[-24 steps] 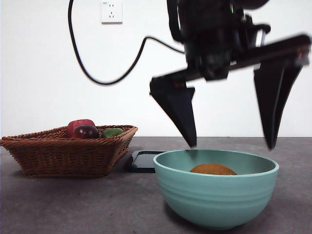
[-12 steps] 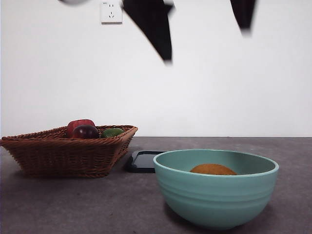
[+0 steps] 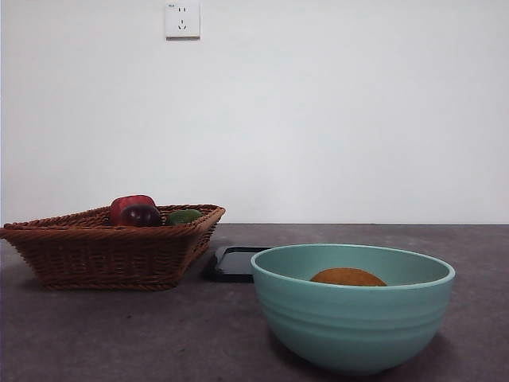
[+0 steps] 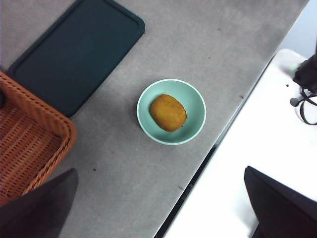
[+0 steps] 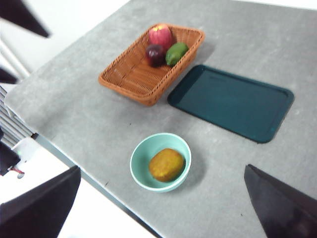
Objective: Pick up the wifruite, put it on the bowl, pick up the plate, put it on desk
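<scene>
The orange wifruite lies inside the mint-teal bowl on the grey desk. It also shows in the bowl in the left wrist view and the right wrist view. A flat dark teal rectangular plate lies on the desk beside the basket and behind the bowl. My left gripper is open and empty, high above the desk. My right gripper is open and empty, also high up. Neither shows in the front view.
A brown wicker basket stands at the left with a red apple, a dark red-purple fruit and a green fruit. The desk's front edge runs close to the bowl. A wall socket is behind.
An open gripper that hung just over the bowl has risen out of the top of the front view. The wifruite stays in the bowl.
</scene>
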